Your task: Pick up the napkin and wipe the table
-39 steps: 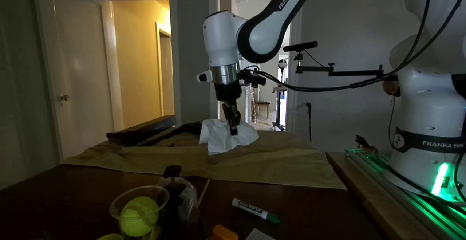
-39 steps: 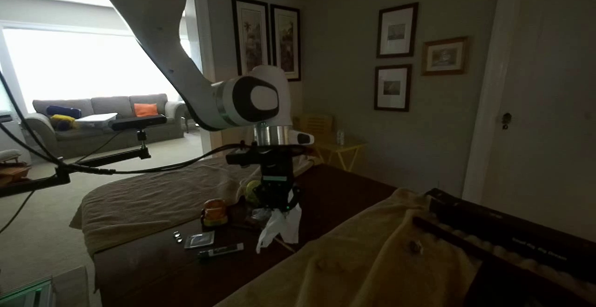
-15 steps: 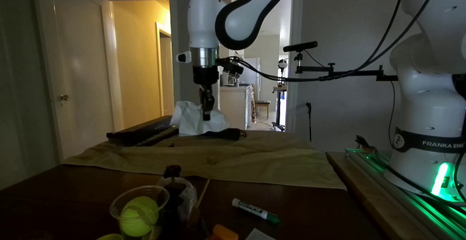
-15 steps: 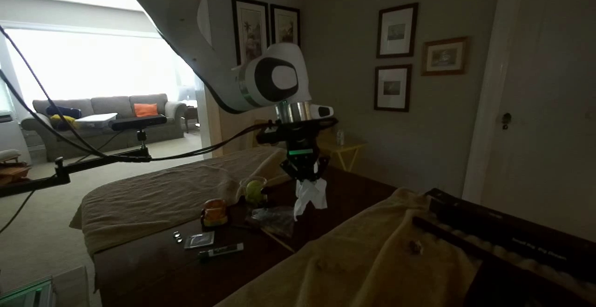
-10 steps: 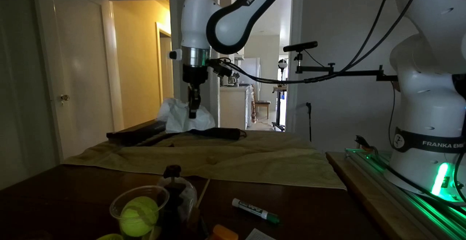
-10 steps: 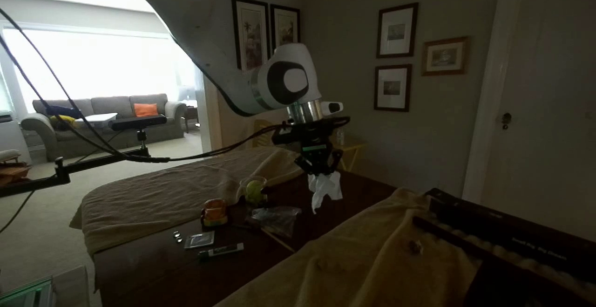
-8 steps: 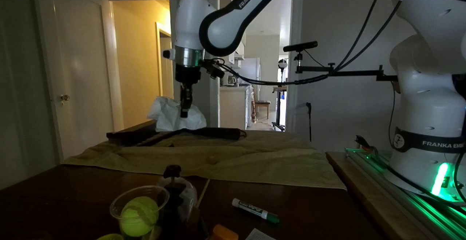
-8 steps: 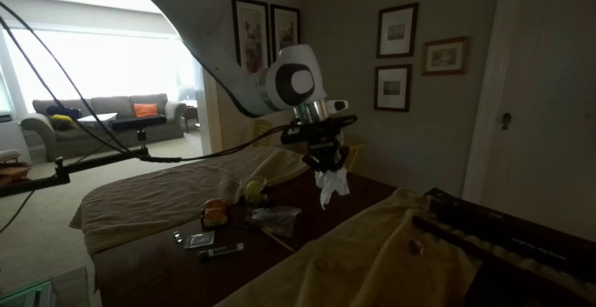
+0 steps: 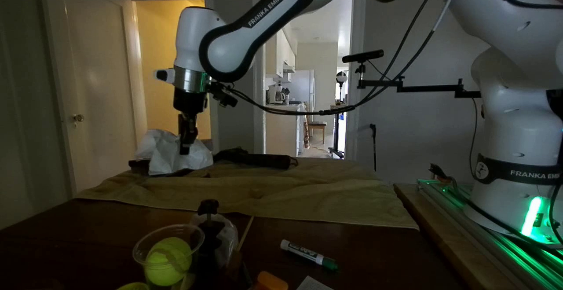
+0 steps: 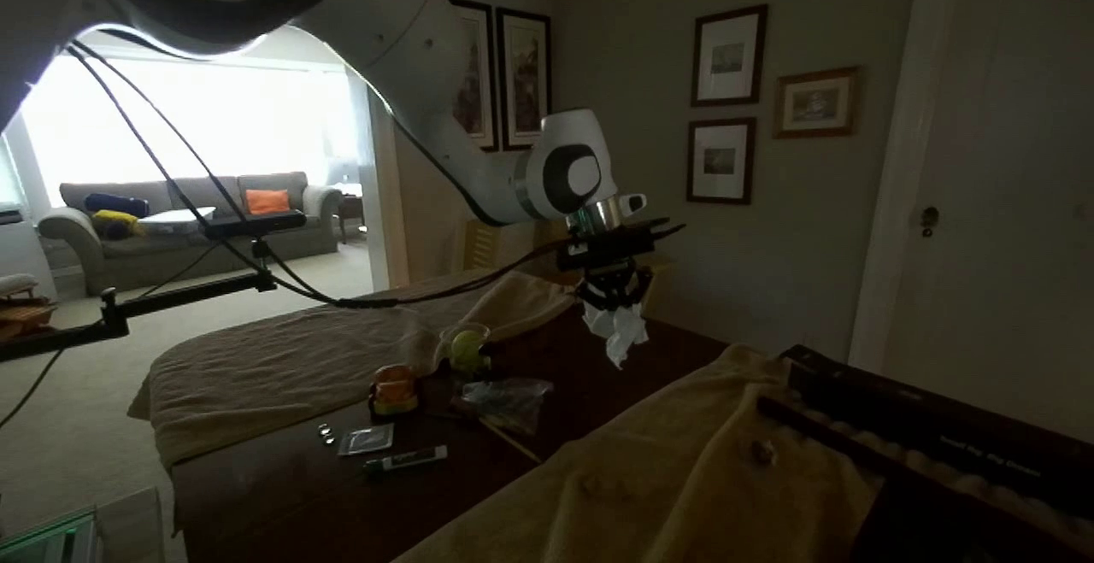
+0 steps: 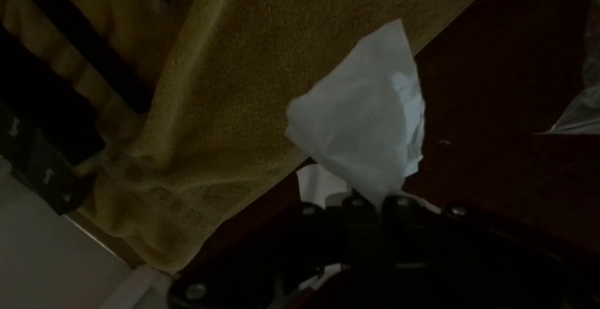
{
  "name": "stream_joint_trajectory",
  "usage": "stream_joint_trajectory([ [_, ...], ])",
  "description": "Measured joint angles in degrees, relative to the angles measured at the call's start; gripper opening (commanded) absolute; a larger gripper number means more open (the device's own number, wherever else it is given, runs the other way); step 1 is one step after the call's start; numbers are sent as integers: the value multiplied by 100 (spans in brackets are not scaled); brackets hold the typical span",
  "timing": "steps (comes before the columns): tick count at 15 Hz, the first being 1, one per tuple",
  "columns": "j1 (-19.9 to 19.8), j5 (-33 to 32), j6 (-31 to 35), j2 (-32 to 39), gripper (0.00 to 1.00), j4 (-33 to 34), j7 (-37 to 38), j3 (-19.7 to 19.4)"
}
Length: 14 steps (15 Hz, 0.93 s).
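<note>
The white crumpled napkin [image 9: 167,153] hangs from my gripper [image 9: 184,149], which is shut on it. In an exterior view, the napkin [image 10: 624,337] hangs below the fingers of the gripper [image 10: 615,302], and its lower edge looks to be above the table. In the wrist view, the napkin [image 11: 361,112] is pinched between the fingertips of the gripper [image 11: 380,206] and spreads out on both sides. The table [image 9: 374,255] has a dark reddish-brown top, also seen in the other views [image 10: 282,503] [image 11: 492,88].
A tan cloth [image 9: 316,193] covers part of the table. A long black box [image 10: 940,435] lies on it. A clear cup [image 9: 199,239] with a yellow-green ball [image 9: 165,261], a plastic bag [image 10: 521,392], a marker [image 10: 414,458], a packet [image 10: 367,439] and an orange object [image 10: 393,388] are on the table.
My gripper, shut on the napkin throughout, has moved away from the robot's base. It rose at first and has since come down a little. The objects on the table have not moved.
</note>
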Motion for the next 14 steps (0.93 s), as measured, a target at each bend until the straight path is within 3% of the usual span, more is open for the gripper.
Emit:
stream_joint_trajectory([
  [8, -14, 237, -1141, 1230, 1, 1682, -1199, 430],
  [14, 49, 398, -2248, 1993, 1, 2773, -1740, 508],
])
